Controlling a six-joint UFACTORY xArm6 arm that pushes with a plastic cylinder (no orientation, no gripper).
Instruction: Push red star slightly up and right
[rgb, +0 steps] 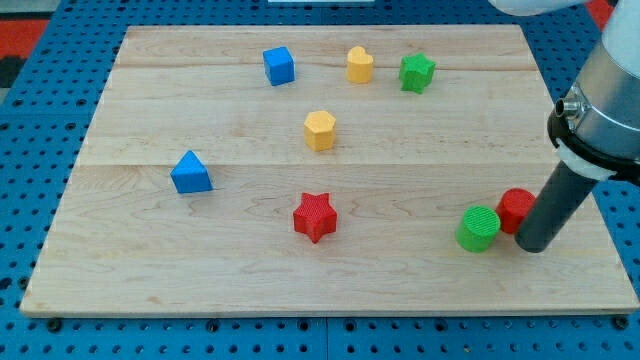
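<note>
The red star (315, 216) lies on the wooden board (150, 270), a little below the board's middle. My tip (531, 244) is at the lower right of the board, far to the right of the red star. It sits right beside a red round block (514, 208) and just right of a green round block (479, 228). The rod leans up and to the right toward the arm.
A yellow hexagon block (320, 130) stands above the red star. A blue triangular block (190, 173) is at the left. A blue cube (279, 66), a yellow block (360, 64) and a green star (417, 72) line the top.
</note>
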